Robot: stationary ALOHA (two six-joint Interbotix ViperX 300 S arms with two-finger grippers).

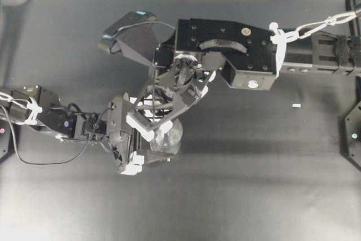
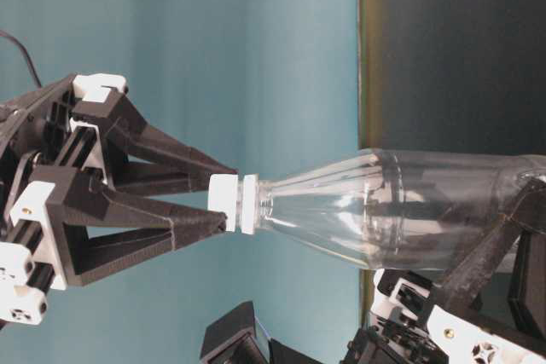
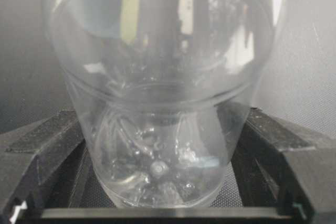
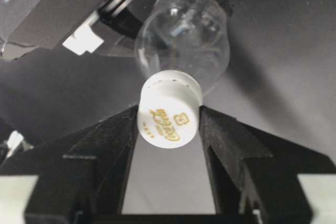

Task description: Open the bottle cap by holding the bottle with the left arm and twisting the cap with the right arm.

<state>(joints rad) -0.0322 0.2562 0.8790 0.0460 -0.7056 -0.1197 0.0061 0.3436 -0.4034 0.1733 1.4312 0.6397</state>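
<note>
The bottle [image 2: 401, 210] stands upright on the table [image 1: 271, 184], its base clamped between the left gripper's [image 3: 157, 182] jaws. The cap [image 4: 169, 117] sits between the right gripper's [image 4: 169, 129] fingertips, both pressed against its sides from above, gripping it.

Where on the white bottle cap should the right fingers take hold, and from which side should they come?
Grip the round side wall of the bottle cap, one of the right fingers on each opposite side, coming from above along the bottle's axis. The bottle stands upright in the left gripper, so the cap's printed top faces the right gripper, which already flanks it.
</note>
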